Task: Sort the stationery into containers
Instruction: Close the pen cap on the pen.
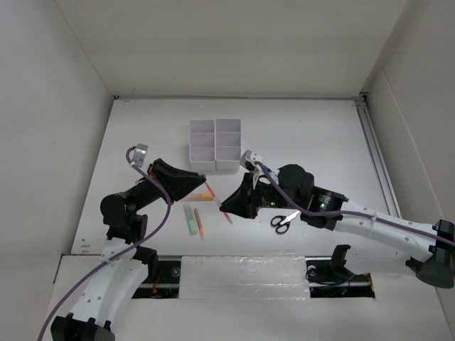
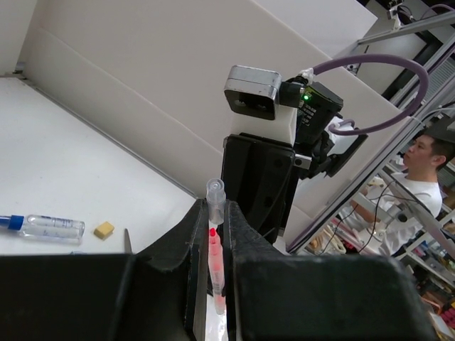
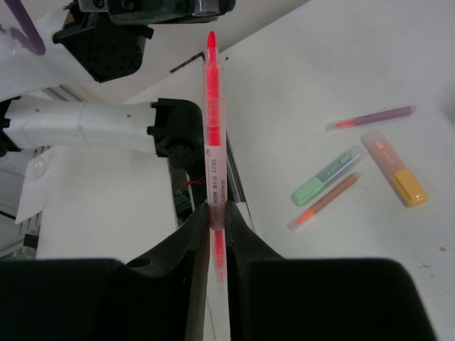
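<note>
Both arms reach in over the table [image 1: 306,128], and their fingers point at each other just in front of the two white trays [image 1: 215,144]. The trays stand side by side toward the back of the table, forming one block of small square compartments.

The left gripper [image 2: 217,213] has its fingers pressed shut on a small clear cap. The cap stands up between them with one end poking out past the tips. The right gripper [image 3: 217,213] has its fingers clamped on a bright red pen [image 3: 214,128]. It grips the pen low on the barrel, so most of the length sticks out beyond the tips, and the far end aims at the left gripper. The cap and the pen are held in the air, close to each other, with the right arm's wrist camera facing the left one.

The other stationery in view lies loose on the table, outside the trays. Below the fingers lie an orange-yellow highlighter [image 3: 394,170] and a green highlighter [image 3: 327,181]. An orange pen [image 3: 323,204] lies just beside the green one and nearly parallel to it, and a pinkish-purple pen [image 3: 371,118] lies a little apart. The scissors [image 1: 283,221], black-handled, lie flat just beside the right arm, near the front edge. The left wrist view shows a clear bottle [image 2: 43,226] with a blue cap lying on its side. A small tan eraser [image 2: 104,229] sits near it, not touching.
</note>
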`<state>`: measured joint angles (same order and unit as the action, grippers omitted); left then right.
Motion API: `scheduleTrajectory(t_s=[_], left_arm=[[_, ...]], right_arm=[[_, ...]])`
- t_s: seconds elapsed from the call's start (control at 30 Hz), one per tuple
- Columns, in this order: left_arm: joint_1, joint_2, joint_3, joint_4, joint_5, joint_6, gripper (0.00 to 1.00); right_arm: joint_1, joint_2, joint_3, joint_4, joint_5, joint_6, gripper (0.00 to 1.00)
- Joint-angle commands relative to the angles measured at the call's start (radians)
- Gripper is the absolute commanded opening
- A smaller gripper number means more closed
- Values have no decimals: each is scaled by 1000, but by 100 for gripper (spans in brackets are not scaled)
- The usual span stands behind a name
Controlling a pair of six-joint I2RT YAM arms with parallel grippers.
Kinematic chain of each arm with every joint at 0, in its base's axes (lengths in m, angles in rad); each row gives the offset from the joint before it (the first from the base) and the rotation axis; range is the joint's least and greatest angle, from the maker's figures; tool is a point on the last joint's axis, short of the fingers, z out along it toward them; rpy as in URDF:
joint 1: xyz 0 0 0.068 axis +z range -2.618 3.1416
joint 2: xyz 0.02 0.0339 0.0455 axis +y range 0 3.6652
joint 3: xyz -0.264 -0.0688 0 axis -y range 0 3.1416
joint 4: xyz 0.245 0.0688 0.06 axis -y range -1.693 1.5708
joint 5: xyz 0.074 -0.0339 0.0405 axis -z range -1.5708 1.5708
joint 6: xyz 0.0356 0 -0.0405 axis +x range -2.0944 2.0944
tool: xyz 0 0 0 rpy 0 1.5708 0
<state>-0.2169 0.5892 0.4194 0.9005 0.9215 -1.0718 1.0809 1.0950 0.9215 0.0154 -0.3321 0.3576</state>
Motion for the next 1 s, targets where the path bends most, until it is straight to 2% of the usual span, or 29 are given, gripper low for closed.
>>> scheduleTrajectory(t_s=[0.0,0.6,0.97], left_arm=[[-6,-22,15,31,25,19,0],[-6,-22,15,18,25,27,0],[-6,-41,5,-1,34,58,0]], right_arm=[[5,-4,50,60,19,-19,0],[-4,-23,59,51,41,-28,0],[-4,46,102,51,32,-28,0]])
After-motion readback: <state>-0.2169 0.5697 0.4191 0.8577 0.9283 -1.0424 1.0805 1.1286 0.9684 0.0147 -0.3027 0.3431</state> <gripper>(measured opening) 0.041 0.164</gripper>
